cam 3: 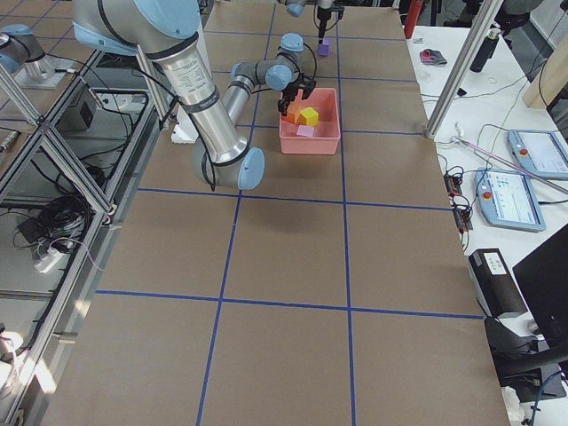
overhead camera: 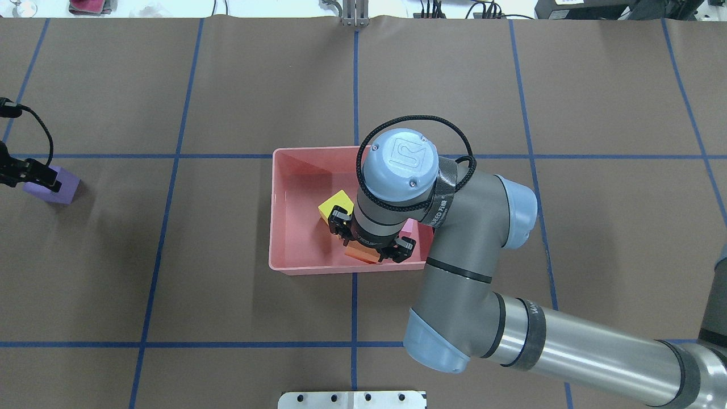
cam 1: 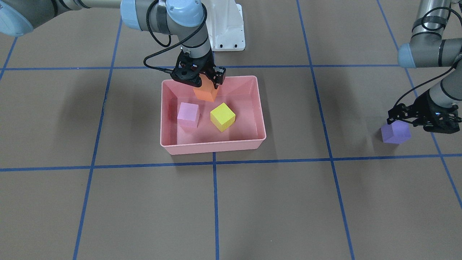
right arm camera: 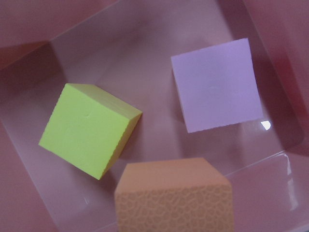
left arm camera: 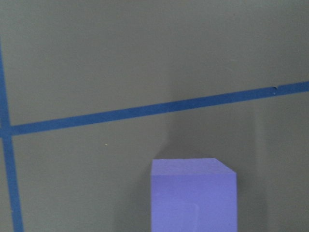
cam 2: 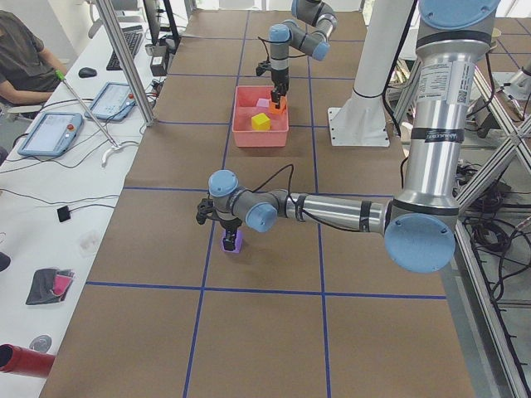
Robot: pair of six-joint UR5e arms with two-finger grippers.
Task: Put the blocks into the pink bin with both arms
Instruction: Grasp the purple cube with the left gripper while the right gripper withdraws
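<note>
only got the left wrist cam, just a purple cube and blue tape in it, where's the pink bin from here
Observer: The pink bin stands at mid-table, far off to the robot's right of the purple cube.
Operator: how many cubes are inside it
Observer: Three are within its walls. The lilac cube and the yellow cube lie apart on the floor. The orange cube sits between the fingers of the right gripper at the robot's end. I cannot tell whether it is gripped or let go.
</note>
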